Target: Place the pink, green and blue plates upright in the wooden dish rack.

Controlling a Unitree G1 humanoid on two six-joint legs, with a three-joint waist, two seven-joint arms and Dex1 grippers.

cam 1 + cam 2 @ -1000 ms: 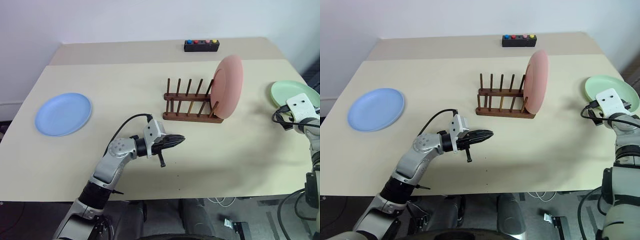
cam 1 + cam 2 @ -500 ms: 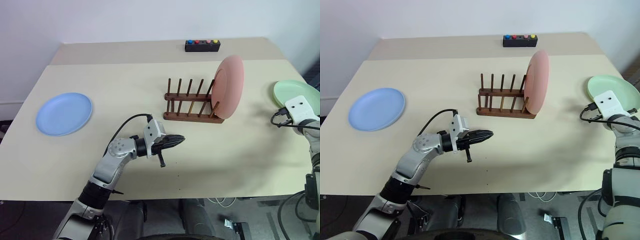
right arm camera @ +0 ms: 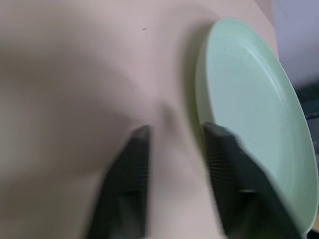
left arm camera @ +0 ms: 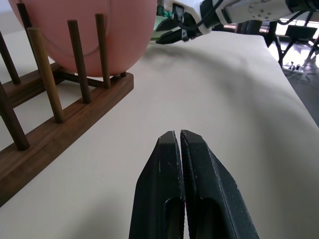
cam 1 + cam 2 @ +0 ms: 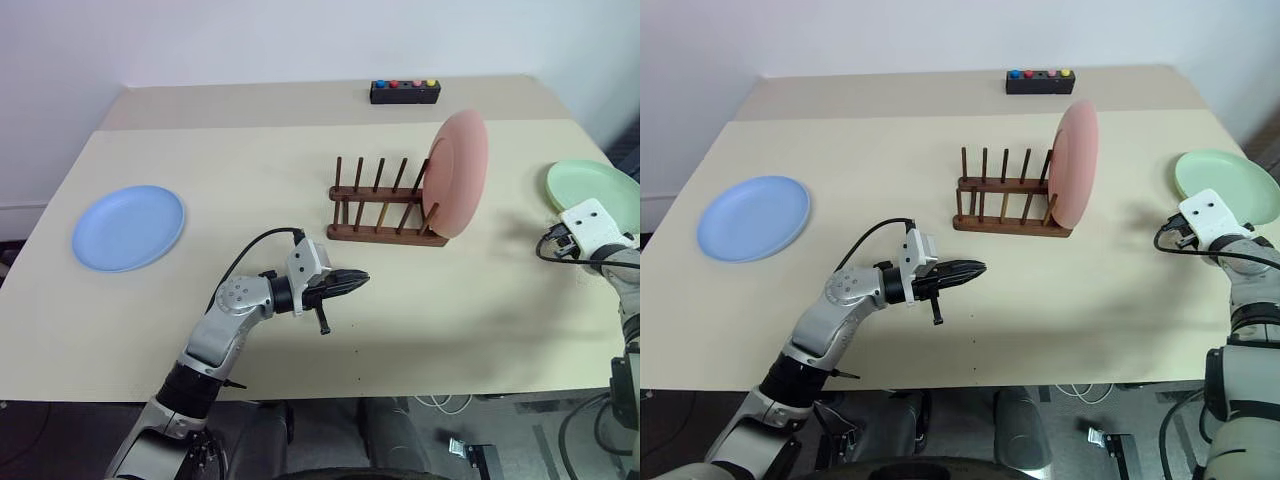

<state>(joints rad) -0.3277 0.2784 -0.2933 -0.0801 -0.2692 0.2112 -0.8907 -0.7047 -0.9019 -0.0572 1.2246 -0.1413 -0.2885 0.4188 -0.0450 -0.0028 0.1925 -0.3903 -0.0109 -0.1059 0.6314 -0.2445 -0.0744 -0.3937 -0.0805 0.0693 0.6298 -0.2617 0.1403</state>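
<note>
Currently right gripper (image 3: 174,137) parted, empty, at green plate (image 3: 254,114) near desk's right edge; left gripper (image 4: 179,142) closed, empty.

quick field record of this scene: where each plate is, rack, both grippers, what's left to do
pink plate: upright in the right end slot of the wooden dish rack
green plate: flat on the table, far right
blue plate: flat on the table, far left
rack: mid table, other slots free
left gripper: shut, holding nothing, pointing toward the rack
right gripper: open, fingers at the green plate's near rim, not gripping it
button box: back edge of table
left to do: green and blue plates
</note>
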